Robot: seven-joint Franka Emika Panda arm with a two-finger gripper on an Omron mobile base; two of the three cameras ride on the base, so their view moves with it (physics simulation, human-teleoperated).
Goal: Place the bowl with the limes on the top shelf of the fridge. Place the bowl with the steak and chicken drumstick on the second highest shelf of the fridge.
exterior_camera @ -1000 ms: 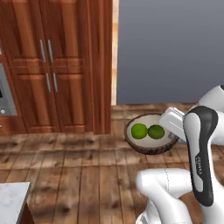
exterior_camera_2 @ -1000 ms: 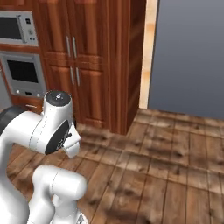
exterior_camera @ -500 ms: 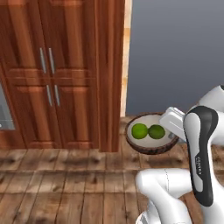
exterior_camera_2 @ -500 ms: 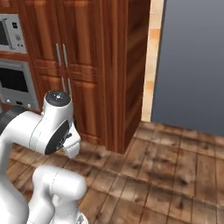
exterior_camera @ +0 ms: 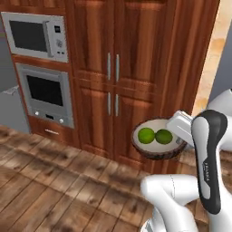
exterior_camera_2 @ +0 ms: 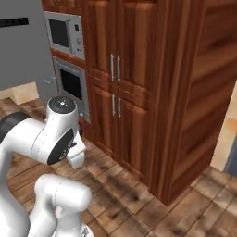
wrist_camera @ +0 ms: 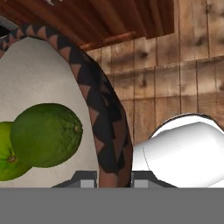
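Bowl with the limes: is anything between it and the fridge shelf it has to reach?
The bowl with the limes is held off the floor, the gripper shut on its rim. Straight ahead stand closed wooden cabinets with a built-in oven and microwave. No fridge shelf is in sight, so that path cannot be judged.

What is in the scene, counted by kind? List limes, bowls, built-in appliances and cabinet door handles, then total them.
Limes: 2
Bowl with the limes, its rim clamped in the shut gripper: 1
Built-in appliances: 2, the microwave and the oven
Cabinet door handles: 4, upper pair, lower pair
Total: 9
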